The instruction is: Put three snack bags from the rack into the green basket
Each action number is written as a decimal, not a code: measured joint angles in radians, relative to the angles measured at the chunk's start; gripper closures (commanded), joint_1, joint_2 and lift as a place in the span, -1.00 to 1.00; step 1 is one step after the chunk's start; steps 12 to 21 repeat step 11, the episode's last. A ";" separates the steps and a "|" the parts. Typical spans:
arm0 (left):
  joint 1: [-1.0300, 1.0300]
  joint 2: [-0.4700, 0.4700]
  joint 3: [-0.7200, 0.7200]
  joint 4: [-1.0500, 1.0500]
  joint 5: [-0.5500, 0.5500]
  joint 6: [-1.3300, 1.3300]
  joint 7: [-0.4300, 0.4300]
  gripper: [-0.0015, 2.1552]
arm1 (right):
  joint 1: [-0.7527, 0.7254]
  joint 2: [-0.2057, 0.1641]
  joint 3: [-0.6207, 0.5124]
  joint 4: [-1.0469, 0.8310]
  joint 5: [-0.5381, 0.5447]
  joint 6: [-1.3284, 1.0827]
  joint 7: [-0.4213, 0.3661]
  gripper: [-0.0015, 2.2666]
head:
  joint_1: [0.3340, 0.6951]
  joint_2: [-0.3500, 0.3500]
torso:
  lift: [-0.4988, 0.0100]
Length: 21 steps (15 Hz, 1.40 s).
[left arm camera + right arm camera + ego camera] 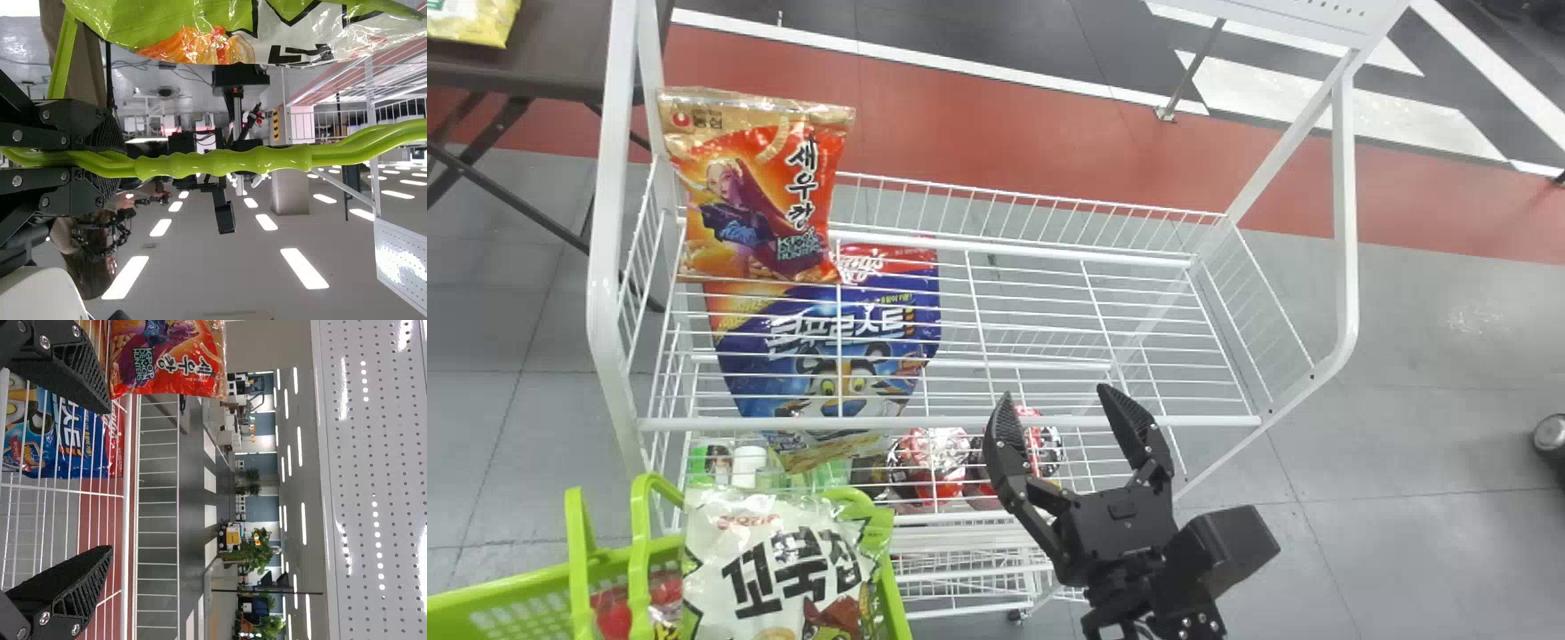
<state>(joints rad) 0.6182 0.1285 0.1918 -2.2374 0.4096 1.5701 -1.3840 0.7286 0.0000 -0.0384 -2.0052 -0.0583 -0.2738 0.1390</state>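
My right gripper [1063,418] stands open over the front edge of the rack's upper shelf, nothing between its fingers; the right wrist view shows this gripper [100,480] spread as well. An orange snack bag [760,196] stands at the shelf's left end, to the gripper's left; the right wrist view has the orange bag [167,357] too. The green basket [525,596] is at the lower left, holding a white snack bag [774,569] and a red bag [640,609]. In the left wrist view my left gripper [110,157] is shut on the basket's green handle [227,162].
The white wire rack [951,422] has tall side frames. A blue cereal bag [831,338] and several red packs [934,458] show through the wires, below the upper shelf. A dark table [543,62] with a yellow bag [471,20] stands behind on the left.
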 measured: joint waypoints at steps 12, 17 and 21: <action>-0.027 -0.001 -0.001 0.010 -0.003 0.000 0.014 0.99 | 0.003 0.000 0.023 -0.010 0.002 -0.013 -0.003 -0.93 | 1.00 -0.95 | 0.96; -0.027 -0.001 -0.001 0.010 -0.003 0.000 0.014 0.99 | 0.003 0.000 0.023 -0.010 0.002 -0.013 -0.003 -0.93 | 1.00 -0.95 | 0.96; -0.027 -0.001 -0.001 0.010 -0.003 0.000 0.014 0.99 | 0.003 0.000 0.023 -0.010 0.002 -0.013 -0.003 -0.93 | 1.00 -0.95 | 0.96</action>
